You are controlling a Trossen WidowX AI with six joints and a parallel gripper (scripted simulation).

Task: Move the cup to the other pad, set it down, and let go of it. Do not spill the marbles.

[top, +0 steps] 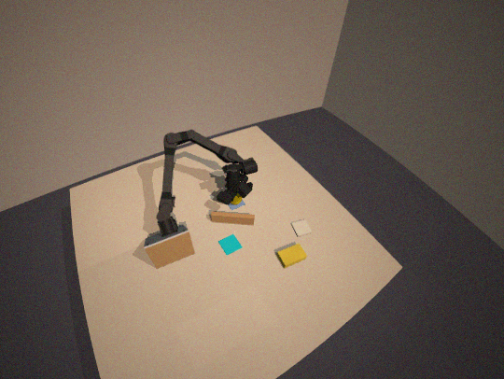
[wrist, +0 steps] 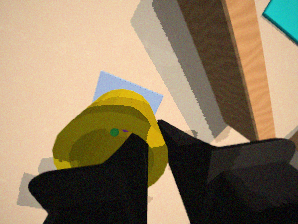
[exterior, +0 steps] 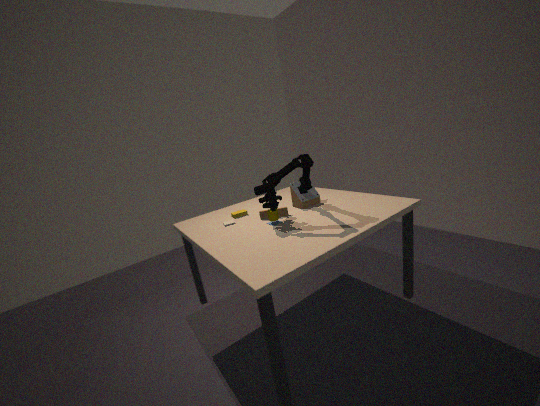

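The gripper [wrist: 156, 137] is closed on the rim wall of the yellow cup [wrist: 112, 135], one finger inside the mouth and the other outside at the cup's 3 o'clock side. The cup sits over the pale blue pad [wrist: 131, 94], whose far corner shows past it at 12 o'clock; whether its base touches the pad or has left it cannot be told. A green marble [wrist: 114, 132] and a speck of purple beside it lie inside.

By my judgement the grasp step is done and the carry is next: a straight lift with the cup kept upright and level, since a one-sided rim hold could let it tip and spill.

The wooden block [top: 232, 217] lies just beside the cup at about 2 o'clock in the wrist view, between it and the teal pad [top: 230, 244], the likely goal. The cup must go over or around it.

Farther off, at about 3 o'clock from the teal pad in the top view, sit a yellow block [top: 292, 255] and a small white block [top: 301, 228], well apart from the route.
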